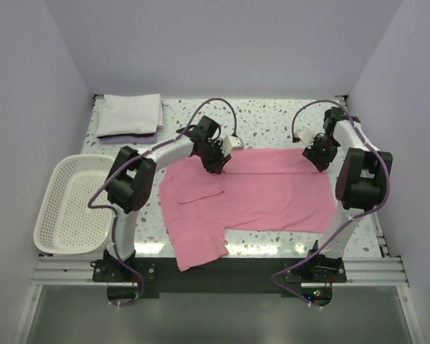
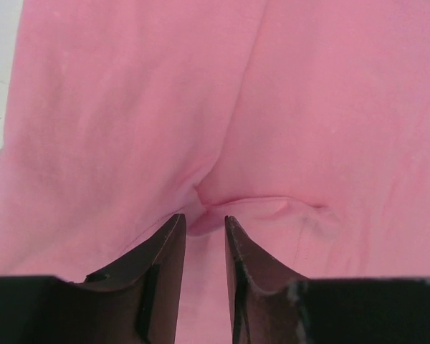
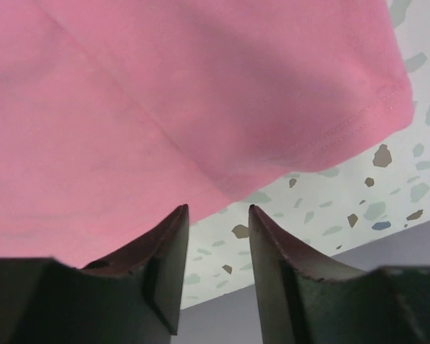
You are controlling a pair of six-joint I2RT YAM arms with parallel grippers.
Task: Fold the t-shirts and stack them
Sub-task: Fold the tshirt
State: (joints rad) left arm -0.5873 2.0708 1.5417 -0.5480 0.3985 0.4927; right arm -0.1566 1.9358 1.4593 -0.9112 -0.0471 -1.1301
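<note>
The pink t-shirt [image 1: 265,197] lies spread flat across the middle of the table, one sleeve reaching toward the near edge. The white t-shirt [image 1: 130,115] sits folded as a rectangle at the back left. My left gripper [image 1: 216,160] is low over the pink shirt's far edge near the folded-in sleeve. In the left wrist view its jaws [image 2: 204,218] stand a little apart over a pucker in the pink cloth [image 2: 129,107]. My right gripper [image 1: 317,159] is at the shirt's far right corner. It is open [image 3: 218,208] over bare table, just off the pink hem [image 3: 201,86].
A white mesh basket [image 1: 46,197] stands at the left edge of the table. The speckled tabletop [image 1: 272,118] shows behind the shirt. Grey walls close the back and both sides.
</note>
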